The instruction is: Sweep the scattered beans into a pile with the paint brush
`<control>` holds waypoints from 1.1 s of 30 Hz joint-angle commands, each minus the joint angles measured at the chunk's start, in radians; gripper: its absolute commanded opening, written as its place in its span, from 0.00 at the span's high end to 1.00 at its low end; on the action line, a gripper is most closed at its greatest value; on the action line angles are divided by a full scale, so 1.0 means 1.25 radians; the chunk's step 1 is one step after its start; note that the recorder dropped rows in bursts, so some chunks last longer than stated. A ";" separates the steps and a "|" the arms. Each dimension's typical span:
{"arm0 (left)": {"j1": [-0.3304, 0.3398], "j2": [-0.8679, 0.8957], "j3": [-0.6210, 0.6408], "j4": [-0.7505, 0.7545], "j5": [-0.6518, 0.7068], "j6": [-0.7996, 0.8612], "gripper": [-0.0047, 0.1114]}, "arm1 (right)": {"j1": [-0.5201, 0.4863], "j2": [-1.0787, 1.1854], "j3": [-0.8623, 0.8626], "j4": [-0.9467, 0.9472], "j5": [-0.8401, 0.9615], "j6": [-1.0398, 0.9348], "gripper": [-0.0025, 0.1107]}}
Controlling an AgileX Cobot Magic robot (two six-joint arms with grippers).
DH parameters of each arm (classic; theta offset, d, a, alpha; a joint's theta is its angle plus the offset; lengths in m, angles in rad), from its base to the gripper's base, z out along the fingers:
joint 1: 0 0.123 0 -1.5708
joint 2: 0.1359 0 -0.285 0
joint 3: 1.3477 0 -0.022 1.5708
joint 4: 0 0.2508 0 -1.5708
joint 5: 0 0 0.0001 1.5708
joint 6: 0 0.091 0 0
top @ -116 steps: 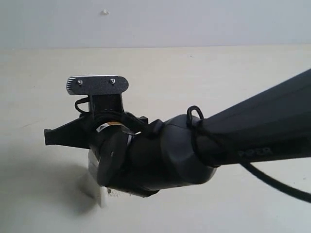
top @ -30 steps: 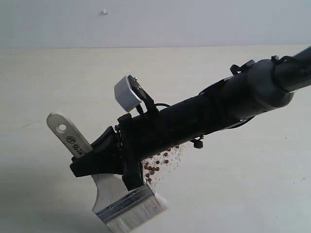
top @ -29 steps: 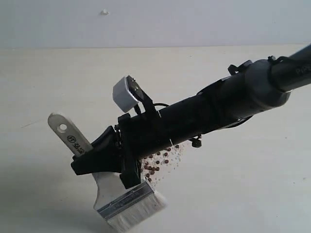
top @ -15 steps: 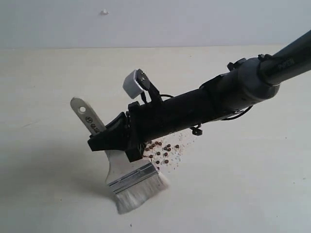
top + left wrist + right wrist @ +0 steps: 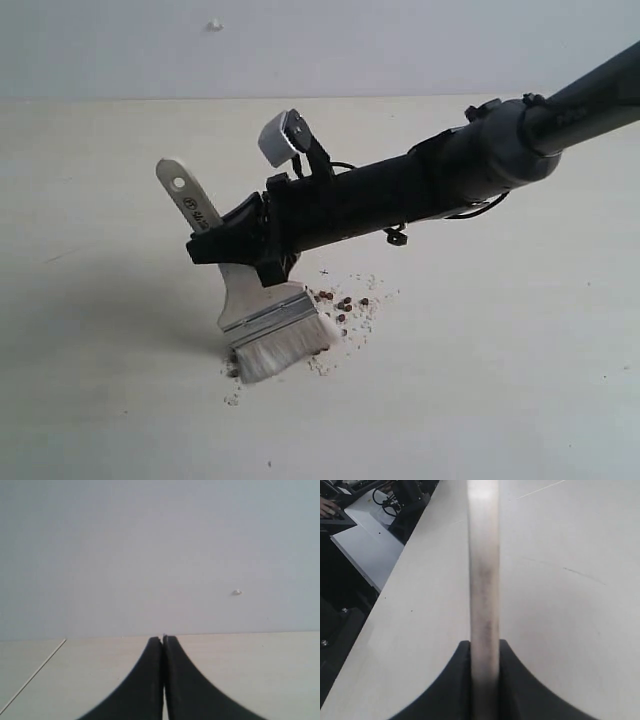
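The black right gripper [image 5: 212,246] is hiding the mid-handle of the flat, pale-wood-handled, silver-ferruled, whitish-bristled paint brush [image 5: 266,314]

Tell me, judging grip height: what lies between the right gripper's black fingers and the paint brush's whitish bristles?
Exterior view: the pale wooden handle's flared base, then the silver metal ferrule.
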 commanded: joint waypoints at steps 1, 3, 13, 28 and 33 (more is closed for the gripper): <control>-0.005 -0.001 0.003 -0.007 -0.002 0.002 0.96 | -0.004 -0.005 -0.016 0.007 0.007 -0.003 0.98; -0.005 -0.001 0.003 -0.007 -0.002 0.002 0.96 | -0.004 -0.017 -0.016 0.007 0.008 0.015 0.98; -0.005 -0.001 0.003 -0.007 -0.002 0.002 0.96 | 0.000 -0.100 -0.015 -0.035 0.060 0.201 0.98; -0.016 -0.001 0.003 -0.007 -0.002 0.002 0.96 | 0.108 -0.054 0.057 0.007 -0.019 0.204 0.98; -0.024 -0.001 0.003 -0.007 -0.002 0.002 0.96 | 0.108 -0.051 0.057 0.007 -0.134 0.162 0.98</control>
